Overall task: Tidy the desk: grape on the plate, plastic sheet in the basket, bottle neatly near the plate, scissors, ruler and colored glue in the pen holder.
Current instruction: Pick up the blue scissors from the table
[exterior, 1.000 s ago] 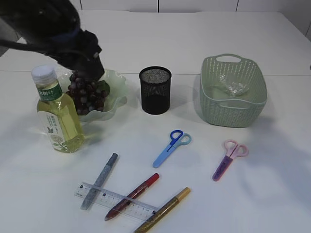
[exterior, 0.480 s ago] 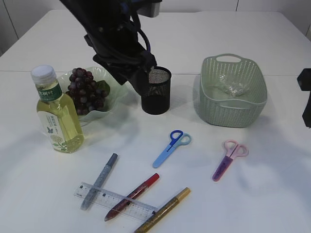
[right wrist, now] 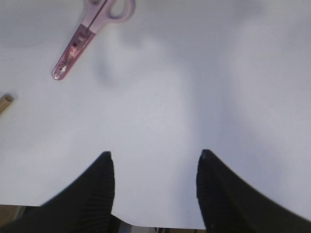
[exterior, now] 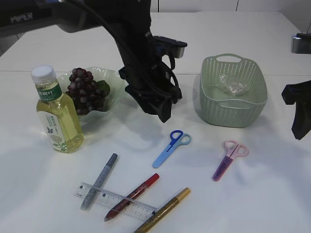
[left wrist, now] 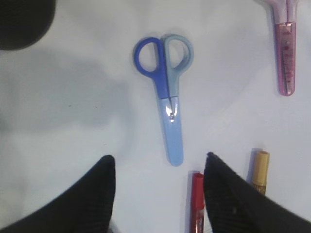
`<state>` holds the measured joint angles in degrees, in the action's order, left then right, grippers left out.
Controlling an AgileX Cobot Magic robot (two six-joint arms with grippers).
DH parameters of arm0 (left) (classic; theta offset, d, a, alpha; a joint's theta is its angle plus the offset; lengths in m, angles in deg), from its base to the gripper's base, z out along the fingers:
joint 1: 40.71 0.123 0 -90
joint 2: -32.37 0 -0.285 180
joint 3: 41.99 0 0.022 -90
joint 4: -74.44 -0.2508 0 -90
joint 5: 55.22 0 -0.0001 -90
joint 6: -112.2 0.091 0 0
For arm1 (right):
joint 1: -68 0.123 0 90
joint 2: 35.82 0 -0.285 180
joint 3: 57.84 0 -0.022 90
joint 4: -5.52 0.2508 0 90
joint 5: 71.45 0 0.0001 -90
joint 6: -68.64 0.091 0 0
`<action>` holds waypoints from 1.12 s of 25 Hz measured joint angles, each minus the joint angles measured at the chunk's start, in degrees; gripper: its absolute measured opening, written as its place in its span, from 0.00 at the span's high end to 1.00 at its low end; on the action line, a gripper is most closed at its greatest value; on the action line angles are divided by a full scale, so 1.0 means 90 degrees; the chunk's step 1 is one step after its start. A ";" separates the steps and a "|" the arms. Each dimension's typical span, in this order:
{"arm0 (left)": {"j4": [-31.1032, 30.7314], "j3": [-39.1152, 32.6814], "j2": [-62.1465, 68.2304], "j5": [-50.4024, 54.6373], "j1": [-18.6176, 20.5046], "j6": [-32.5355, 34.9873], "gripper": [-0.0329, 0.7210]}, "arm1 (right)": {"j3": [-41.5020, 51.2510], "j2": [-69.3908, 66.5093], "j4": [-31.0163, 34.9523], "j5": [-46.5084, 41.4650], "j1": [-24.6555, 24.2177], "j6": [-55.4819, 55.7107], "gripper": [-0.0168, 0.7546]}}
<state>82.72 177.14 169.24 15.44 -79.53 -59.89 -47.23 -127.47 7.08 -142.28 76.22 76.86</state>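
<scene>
My left gripper (exterior: 163, 115) (left wrist: 159, 156) hangs open well above the table, with the blue scissors (exterior: 171, 148) (left wrist: 167, 97) lying right ahead of its fingertips. The pink scissors (exterior: 230, 159) (right wrist: 90, 36) lie to the right. My right gripper (exterior: 297, 131) (right wrist: 155, 153) is open and empty over bare table near them. The grape bunch (exterior: 86, 92) rests on the glass plate (exterior: 116, 82), with the bottle (exterior: 56, 114) upright beside it. The clear ruler (exterior: 116, 200) lies across the grey glue (exterior: 99, 180) and the red glue, its right end near the gold glue (exterior: 163, 209) (left wrist: 259, 172). The plastic sheet (exterior: 233, 86) is in the basket (exterior: 233, 114). My left arm hides the pen holder.
The left arm (exterior: 141, 53) stretches from the upper left across the table's middle. A dark rounded shape (left wrist: 22, 22) fills the top left corner of the left wrist view. The table's near edge (right wrist: 146, 224) shows under the right gripper.
My left arm has swung from over the plate, past the pen holder, to the blue scissors. My right arm has come in from the right edge. Both grippers stayed open.
</scene>
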 joint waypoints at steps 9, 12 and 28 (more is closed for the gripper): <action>0.0126 0.0093 0.0818 -0.0012 -0.0173 0.0000 0.40 | 0.0000 -0.0020 0.0000 0.0009 0.0000 -0.0080 0.42; 0.0136 0.0124 0.0903 -0.0020 -0.0215 0.0000 0.40 | 0.0000 -0.0020 0.0000 0.0009 0.0000 -0.0092 0.42; 0.0288 0.0607 0.1217 -0.0057 -0.0218 0.0003 0.40 | 0.0000 -0.0020 0.0037 0.0025 0.0000 -0.0106 0.42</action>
<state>85.31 182.60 180.19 14.92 -81.49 -59.86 -47.23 -127.64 7.41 -142.05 76.22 75.91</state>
